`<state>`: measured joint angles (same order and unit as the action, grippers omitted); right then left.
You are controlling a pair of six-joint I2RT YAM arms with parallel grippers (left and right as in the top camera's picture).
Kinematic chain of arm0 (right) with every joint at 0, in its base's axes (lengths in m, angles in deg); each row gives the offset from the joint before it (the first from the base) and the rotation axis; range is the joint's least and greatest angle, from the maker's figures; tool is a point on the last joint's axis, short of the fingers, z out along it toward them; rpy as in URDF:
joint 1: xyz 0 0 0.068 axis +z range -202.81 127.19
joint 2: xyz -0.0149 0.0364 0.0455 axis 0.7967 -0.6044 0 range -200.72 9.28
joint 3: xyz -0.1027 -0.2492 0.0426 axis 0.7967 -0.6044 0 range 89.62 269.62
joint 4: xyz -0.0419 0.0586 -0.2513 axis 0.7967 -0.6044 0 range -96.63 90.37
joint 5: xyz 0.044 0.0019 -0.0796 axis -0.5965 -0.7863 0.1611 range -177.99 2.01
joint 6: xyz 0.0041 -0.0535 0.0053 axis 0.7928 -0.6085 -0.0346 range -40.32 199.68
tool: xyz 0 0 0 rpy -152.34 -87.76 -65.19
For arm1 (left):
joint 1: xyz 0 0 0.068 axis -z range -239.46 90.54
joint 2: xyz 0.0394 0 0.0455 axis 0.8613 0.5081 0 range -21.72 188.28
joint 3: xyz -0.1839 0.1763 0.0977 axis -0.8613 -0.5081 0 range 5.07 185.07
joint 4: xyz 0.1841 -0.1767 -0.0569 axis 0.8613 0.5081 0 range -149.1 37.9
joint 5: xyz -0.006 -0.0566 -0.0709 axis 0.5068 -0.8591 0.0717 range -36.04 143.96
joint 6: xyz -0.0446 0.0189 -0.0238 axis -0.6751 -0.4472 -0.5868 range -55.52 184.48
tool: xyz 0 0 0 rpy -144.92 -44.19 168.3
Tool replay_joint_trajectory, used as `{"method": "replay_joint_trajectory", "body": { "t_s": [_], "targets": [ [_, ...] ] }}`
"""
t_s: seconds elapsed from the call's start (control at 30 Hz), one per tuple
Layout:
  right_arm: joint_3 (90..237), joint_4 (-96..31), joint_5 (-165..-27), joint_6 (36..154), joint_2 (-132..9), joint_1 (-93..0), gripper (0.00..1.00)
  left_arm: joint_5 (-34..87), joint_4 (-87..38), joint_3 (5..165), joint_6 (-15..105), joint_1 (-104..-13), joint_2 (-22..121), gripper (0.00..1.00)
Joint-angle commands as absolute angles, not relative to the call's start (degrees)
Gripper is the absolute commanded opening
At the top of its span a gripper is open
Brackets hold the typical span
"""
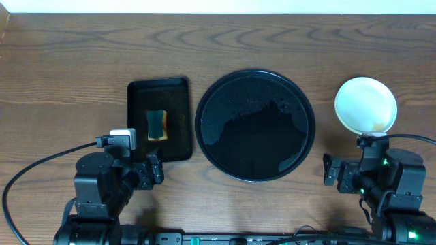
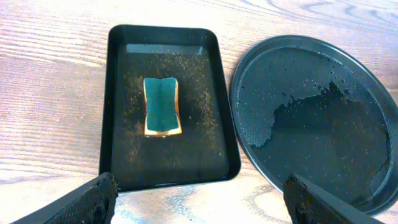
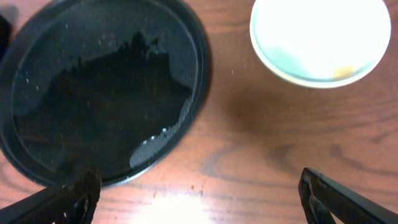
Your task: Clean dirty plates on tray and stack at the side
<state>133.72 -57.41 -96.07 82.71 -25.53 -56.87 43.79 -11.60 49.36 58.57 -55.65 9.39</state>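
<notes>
The round black tray (image 1: 255, 126) sits mid-table with no plates on it, its surface wet; it also shows in the left wrist view (image 2: 311, 118) and the right wrist view (image 3: 99, 87). The plates (image 1: 366, 105) stand stacked at the right of the tray, pale with a small orange smear at the near rim, also seen in the right wrist view (image 3: 320, 38). My left gripper (image 2: 199, 202) is open and empty near the front edge, in front of the rectangular tray. My right gripper (image 3: 196, 199) is open and empty, in front of the stack.
A smaller rectangular black tray (image 1: 159, 119) left of the round tray holds a green and yellow sponge (image 1: 157, 124), with brown crumbs around it (image 2: 161, 106). The table is brown wood.
</notes>
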Motion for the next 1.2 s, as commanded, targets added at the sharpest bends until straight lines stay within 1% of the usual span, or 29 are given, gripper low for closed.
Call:
{"method": "replay_joint_trajectory", "body": {
  "t_s": [0.0, 0.2, 0.37, 0.43, 0.57, 0.8, 0.83, 0.93, 1.03, 1.17],
  "targets": [
    [133.39, -58.37, -95.94, 83.45, -25.49, -56.91, 0.99, 43.46, -11.64, 48.95, 59.51, -55.78, 9.35, 0.86],
    [133.39, -59.29, -95.94, 83.48, -25.40, -56.78, 0.99, 43.46, -11.64, 48.95, 59.49, -55.78, 9.35, 0.86],
    [133.26, -59.70, -95.70, 83.41, -21.49, -55.29, 0.99, 43.46, -11.64, 48.95, 59.49, -55.78, 9.35, 0.86],
    [132.32, -57.89, -95.74, 83.39, -19.45, -55.29, 0.99, 43.46, -11.64, 48.95, 59.49, -55.78, 9.35, 0.86],
    [127.25, -47.99, -96.37, 83.41, -13.38, -54.86, 0.99, 43.46, -11.64, 48.95, 59.51, -55.78, 9.35, 0.86],
    [111.14, -24.89, -96.50, 83.17, 0.52, -49.20, 0.99, 43.46, -11.64, 48.95, 59.49, -55.78, 9.35, 0.86],
    [108.04, -19.95, -96.40, 82.01, 2.73, -47.91, 0.99, 43.46, -11.64, 48.95, 59.51, -55.78, 9.35, 0.86],
    [102.53, -10.77, -96.35, 81.71, 5.68, -47.21, 0.99, 43.46, -11.64, 48.95, 59.49, -55.78, 9.35, 0.86],
    [98.23, -4.10, -95.35, 81.71, 7.34, -47.21, 0.99, 43.46, -11.64, 48.95, 59.49, -55.78, 9.35, 0.86],
    [93.79, 0.86, -92.42, 81.68, 8.81, -47.21, 0.99, 43.46, -11.64, 48.95, 59.49, -55.78, 9.35, 0.86]
  ]
}}
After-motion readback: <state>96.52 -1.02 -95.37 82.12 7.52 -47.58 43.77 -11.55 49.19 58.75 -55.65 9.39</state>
